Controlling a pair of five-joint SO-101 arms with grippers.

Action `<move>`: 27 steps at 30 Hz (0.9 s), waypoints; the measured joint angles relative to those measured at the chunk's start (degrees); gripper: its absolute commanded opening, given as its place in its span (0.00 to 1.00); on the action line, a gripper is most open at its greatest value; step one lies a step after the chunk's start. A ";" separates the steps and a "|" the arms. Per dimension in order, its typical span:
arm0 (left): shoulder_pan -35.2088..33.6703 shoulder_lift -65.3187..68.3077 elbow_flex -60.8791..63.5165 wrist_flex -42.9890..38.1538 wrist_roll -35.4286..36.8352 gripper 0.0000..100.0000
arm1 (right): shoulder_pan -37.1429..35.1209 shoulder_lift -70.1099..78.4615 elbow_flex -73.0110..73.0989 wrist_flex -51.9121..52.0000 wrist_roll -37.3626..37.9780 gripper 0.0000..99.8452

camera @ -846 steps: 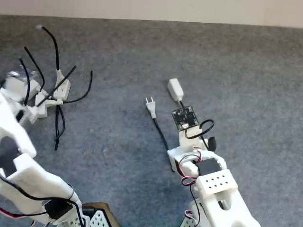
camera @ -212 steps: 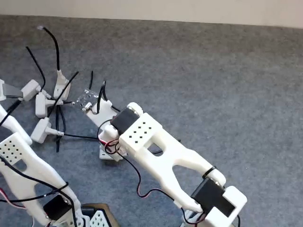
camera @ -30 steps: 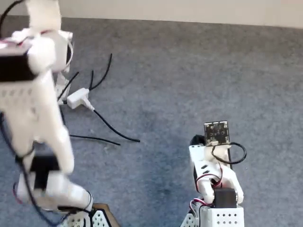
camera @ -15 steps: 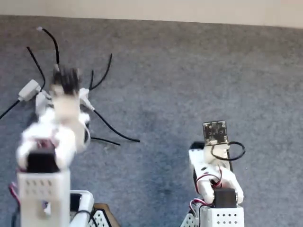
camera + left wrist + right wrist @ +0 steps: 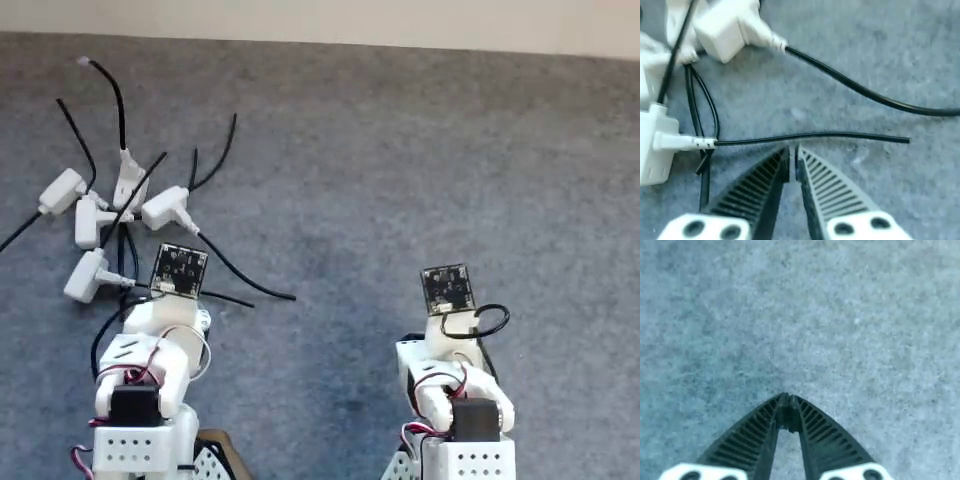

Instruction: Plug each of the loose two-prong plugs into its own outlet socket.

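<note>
left jaws closed, empty, just beside cable end [image 5: 900, 140] | right jaws closed, empty, over carpet [image 5: 840, 315] well apart from plugs [image 5: 165, 208]

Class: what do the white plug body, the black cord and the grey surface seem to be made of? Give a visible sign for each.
White plug body: likely moulded plastic, smooth with a soft sheen.
Black cord: probably a rubber or vinyl sheath, lies in loose curves.
Grey surface: looks like felt or carpet, fuzzy and matte.

I record a desk [image 5: 420, 150] surfaced in grey short-pile carpet, evenly lit. Along its far edge I see a plain pale strip [image 5: 400, 18]; wall or skirting, undetermined.
</note>
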 measured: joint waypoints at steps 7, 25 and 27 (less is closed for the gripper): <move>-2.64 0.09 0.26 1.85 0.00 0.04 | 0.00 0.00 0.00 0.00 0.00 0.01; -4.75 0.00 0.26 17.76 -0.09 0.04 | 0.00 0.00 0.00 0.00 0.00 0.01; -4.75 0.00 0.26 17.76 -0.09 0.04 | 0.00 0.00 0.00 0.00 0.00 0.01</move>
